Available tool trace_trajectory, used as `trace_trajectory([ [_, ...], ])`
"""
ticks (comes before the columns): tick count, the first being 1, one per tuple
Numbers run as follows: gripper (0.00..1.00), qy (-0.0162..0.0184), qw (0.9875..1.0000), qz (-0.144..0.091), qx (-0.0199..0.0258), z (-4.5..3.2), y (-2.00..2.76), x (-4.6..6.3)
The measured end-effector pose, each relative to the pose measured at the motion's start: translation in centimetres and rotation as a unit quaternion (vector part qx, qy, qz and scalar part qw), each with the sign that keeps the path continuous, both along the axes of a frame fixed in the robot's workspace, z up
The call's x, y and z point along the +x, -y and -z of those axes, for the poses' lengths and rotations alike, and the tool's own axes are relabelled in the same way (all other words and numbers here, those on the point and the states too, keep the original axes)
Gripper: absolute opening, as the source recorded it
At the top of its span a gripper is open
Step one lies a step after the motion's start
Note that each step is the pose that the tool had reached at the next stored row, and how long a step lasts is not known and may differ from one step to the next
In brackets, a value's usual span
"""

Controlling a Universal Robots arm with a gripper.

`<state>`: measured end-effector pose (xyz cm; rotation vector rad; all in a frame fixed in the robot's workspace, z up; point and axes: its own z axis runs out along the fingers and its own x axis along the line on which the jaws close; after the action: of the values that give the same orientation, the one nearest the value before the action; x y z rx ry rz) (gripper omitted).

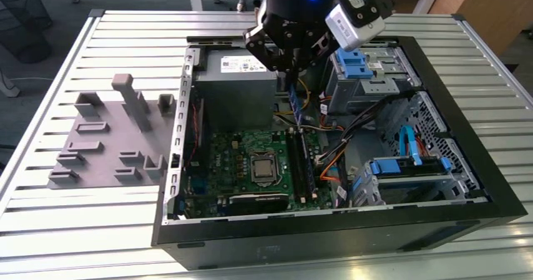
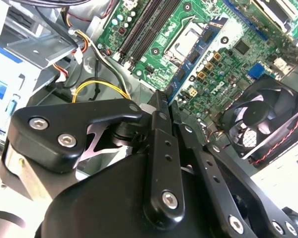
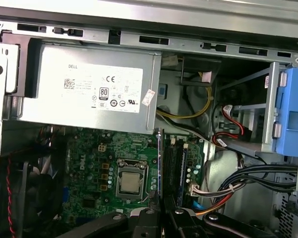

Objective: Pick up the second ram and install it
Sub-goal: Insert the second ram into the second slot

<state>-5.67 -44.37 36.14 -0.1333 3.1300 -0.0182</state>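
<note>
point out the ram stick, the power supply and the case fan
ram stick (image 3: pixel 160 163), first wrist view, thin top edge above the gripper.
power supply (image 3: pixel 89 89), first wrist view, its labelled grey face.
case fan (image 2: pixel 268 116), second wrist view, the blades.

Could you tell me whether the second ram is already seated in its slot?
Not yet. The gripper holds the second ram on edge above the motherboard, its end clear of the memory slots.

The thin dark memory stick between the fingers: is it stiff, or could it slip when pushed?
Probably stiff: the thin dark memory stick shows as a straight edge. It may pivot, since much of it juts past the fingers.
</note>
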Motion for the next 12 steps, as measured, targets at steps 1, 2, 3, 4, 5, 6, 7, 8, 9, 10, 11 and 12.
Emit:
trace_trajectory([
  [1, 0.14, 0.0000, 1.0000, 0.005, 0.0000, 0.00, 0.00, 0.00],
  [2, 0.14, 0.0000, 1.0000, 0.009, 0.0000, 0.00, 0.00, 0.00],
  [3, 0.14, 0.0000, 0.9999, 0.011, 0.0000, 0.00, 0.00, 0.00],
  [4, 0.14, 0.0000, 0.9999, 0.011, 0.0000, 0.00, 0.00, 0.00],
  [5, 0.14, 0.0000, 0.9999, 0.011, 0.0000, 0.00, 0.00, 0.00],
  [6, 0.14, 0.0000, 0.9999, 0.011, 0.0000, 0.00, 0.00, 0.00],
  [7, 0.14, 0.0000, 0.9999, 0.011, 0.0000, 0.00, 0.00, 0.00],
  [8, 0.14, 0.0000, 0.9999, 0.011, 0.0000, 0.01, 0.00, 0.00],
  [9, 0.14, 0.0000, 0.9999, 0.011, 0.0000, 0.01, 0.00, 0.00],
  [10, 0.14, 0.0000, 0.9999, 0.011, 0.0000, 0.00, 0.00, 0.00],
  [11, 0.14, 0.0000, 0.9999, 0.011, 0.0000, 0.00, 0.00, 0.00],
  [12, 0.14, 0.0000, 0.9999, 0.011, 0.0000, 0.00, 0.00, 0.00],
])
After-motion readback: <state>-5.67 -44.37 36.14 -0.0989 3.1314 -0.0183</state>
